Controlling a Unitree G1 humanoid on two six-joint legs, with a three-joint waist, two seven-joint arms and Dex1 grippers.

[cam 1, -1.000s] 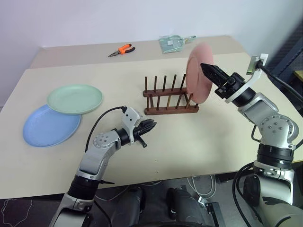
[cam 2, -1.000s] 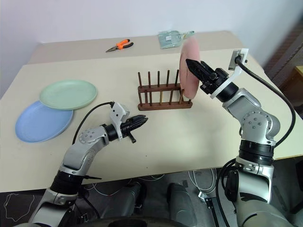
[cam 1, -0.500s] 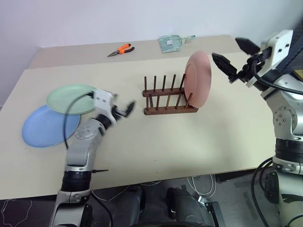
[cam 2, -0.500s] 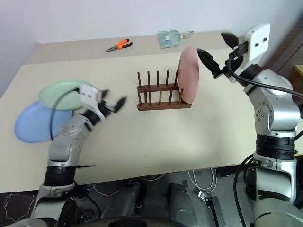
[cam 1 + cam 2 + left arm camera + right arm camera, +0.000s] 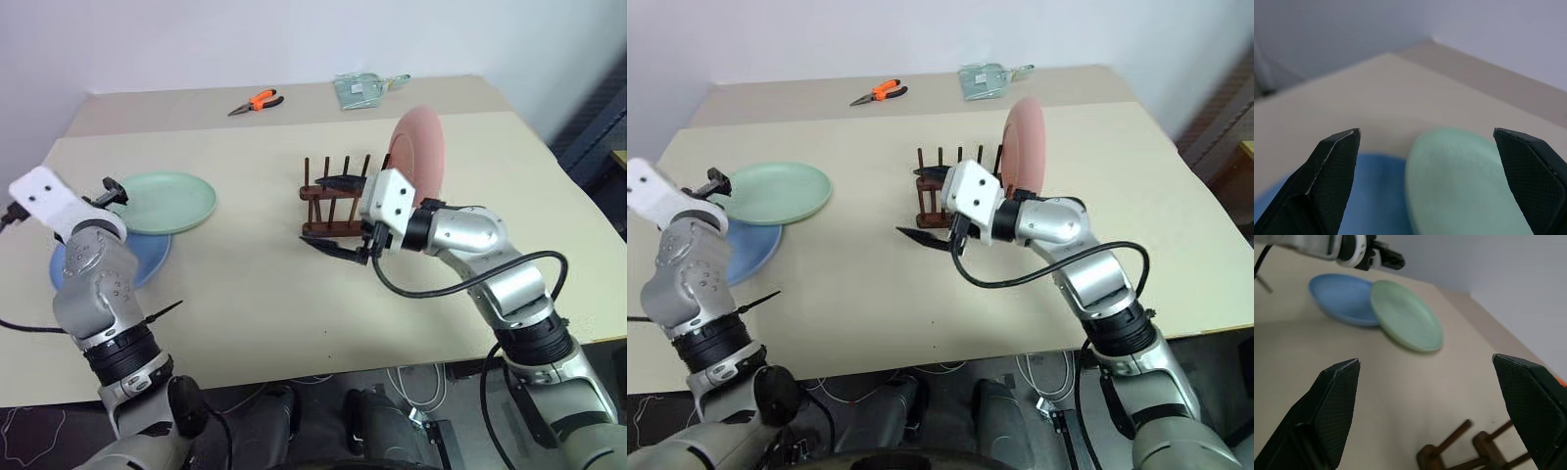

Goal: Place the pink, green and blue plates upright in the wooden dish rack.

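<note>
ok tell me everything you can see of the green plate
The green plate is round, shallow, pale mint, with a matte plastic look. It lies flat and face up on the table, on the robot's left, its near edge overlapping and resting on the blue plate. The open left claw hangs just above its rim without touching it. Nothing lies in it.

My left arm raised at far left, elbow bent, wrist up. Left gripper (image 5: pixel 1426 147) points forward and leftward, fingers (image 5: pixel 1334 164) spread wide, nothing between them. My right arm reaches across toward centre, forearm level, wrist bent leftward. Right gripper (image 5: pixel 335 215) points left, one finger (image 5: pixel 338 182) above, other below, wide apart, empty. Grippers well apart from each other.
</note>
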